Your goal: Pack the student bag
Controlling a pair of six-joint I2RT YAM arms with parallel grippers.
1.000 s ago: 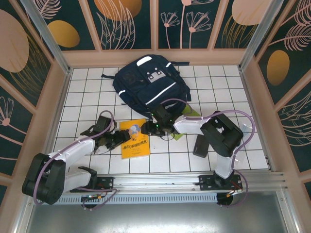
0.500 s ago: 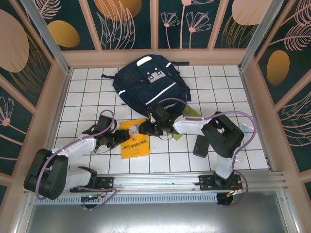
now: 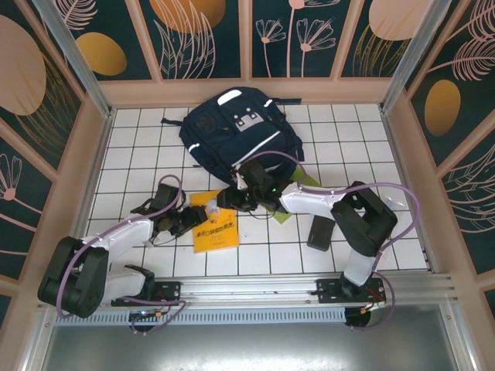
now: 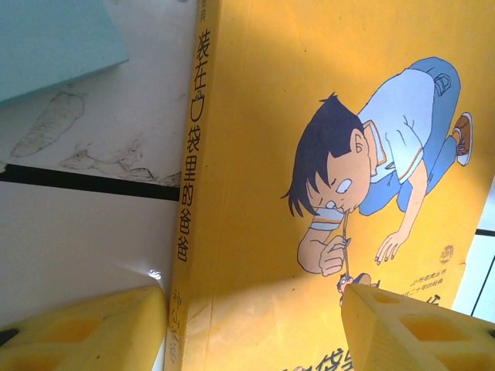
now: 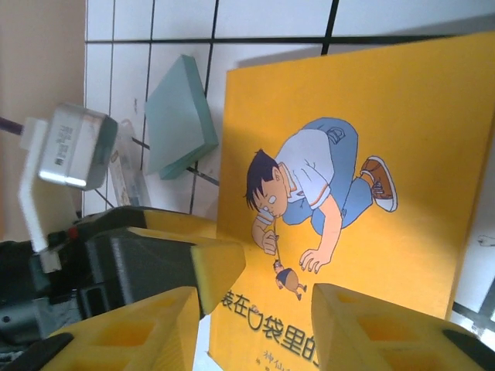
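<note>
Top view: you have one student bag [image 3: 232,143] lying at the far middle of the counter [image 3: 139,139]. One yellow picture book [image 3: 215,232] lies near it, between both arms.
Left wrist: left fingers [image 4: 85,328] are spread, straddling the book's spine, apparently to grip it.
Right wrist: right fingers [image 5: 371,325] are spread over the cover, pinching nothing. One teal block [image 5: 182,116] lies beside the book.

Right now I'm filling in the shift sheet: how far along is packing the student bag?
Done: nothing visibly packed; the student bag lies at the far side. In hand: the left pincer and right pincer, both open, hover at the yellow book, which lies flat on the tiled table, ungripped. Left: get the book into the bag, probably the teal pad and dark case too.
</note>
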